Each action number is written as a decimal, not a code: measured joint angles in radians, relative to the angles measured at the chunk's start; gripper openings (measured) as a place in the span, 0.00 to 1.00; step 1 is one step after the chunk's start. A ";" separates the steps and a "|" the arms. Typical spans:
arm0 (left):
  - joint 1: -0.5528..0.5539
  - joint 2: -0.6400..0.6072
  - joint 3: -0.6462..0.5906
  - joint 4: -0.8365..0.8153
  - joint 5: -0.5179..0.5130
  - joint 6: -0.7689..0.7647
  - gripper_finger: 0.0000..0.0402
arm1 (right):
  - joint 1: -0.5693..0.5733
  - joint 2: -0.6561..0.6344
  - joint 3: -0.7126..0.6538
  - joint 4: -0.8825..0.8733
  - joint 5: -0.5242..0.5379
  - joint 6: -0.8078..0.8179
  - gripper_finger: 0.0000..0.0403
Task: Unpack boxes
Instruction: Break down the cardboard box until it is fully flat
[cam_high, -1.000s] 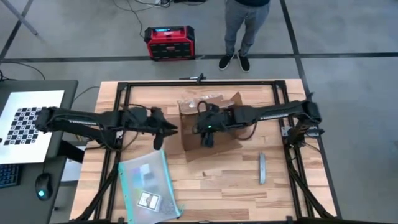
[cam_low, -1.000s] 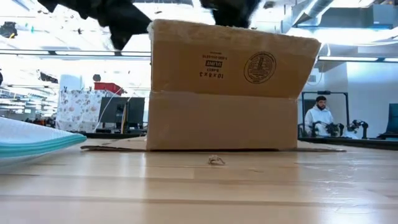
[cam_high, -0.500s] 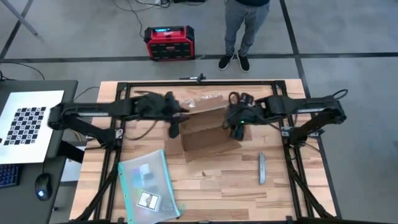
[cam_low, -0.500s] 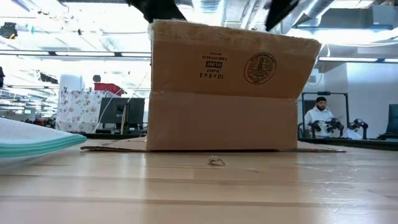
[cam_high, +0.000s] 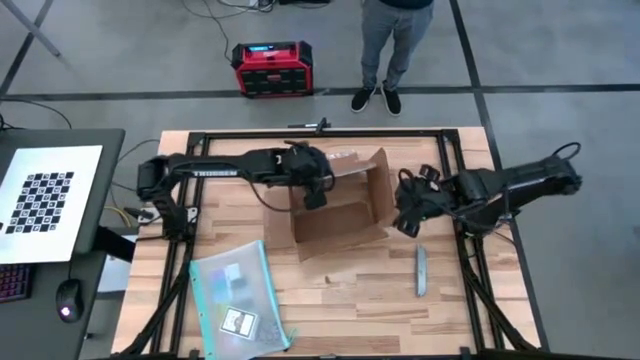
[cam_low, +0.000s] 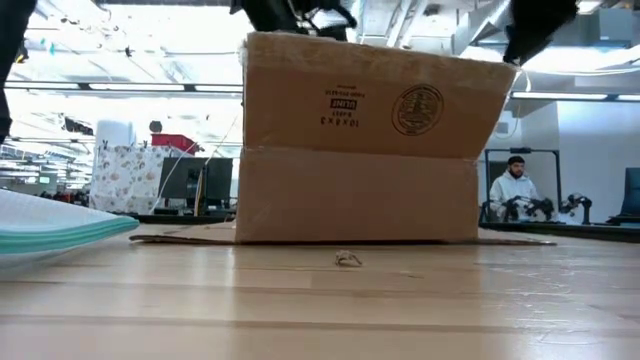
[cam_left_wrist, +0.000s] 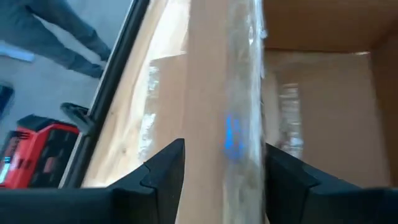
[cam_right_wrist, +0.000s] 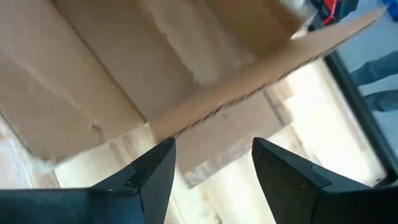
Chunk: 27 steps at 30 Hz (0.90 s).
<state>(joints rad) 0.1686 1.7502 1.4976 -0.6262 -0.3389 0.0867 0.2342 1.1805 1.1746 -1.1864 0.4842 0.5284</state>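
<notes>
Left gripper has moved from beside the box onto the left rim of the plain brown corrugated cardboard box, fingers apart astride the taped left flap edge (no squeeze visible). Right gripper has pulled out of the box and now sits just off its right wall, fingers apart, holding nothing.

Clear teal-edged plastic pouch lies near the front left of the wooden table; a slim grey tool lies front right; a red and black case and a person's legs are on the floor beyond.

Box sits mid-table, open upward, front flap raised, long axis roughly left-right, slightly skewed.
</notes>
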 joint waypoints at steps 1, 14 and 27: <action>0.007 0.014 0.007 -0.004 -0.002 0.011 0.40 | 0.009 -0.009 -0.022 0.007 0.000 0.016 0.51; 0.078 0.030 0.034 -0.125 0.119 -0.174 0.01 | 0.117 -0.098 -0.265 0.246 0.004 0.119 0.51; 0.229 -0.097 0.033 -0.186 0.542 -0.354 0.00 | 0.192 -0.297 -0.294 0.246 0.004 0.129 0.51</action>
<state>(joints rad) 0.3974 1.6536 1.5303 -0.8121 0.2034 -0.2676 0.4267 0.8830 0.8806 -0.9403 0.4883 0.6579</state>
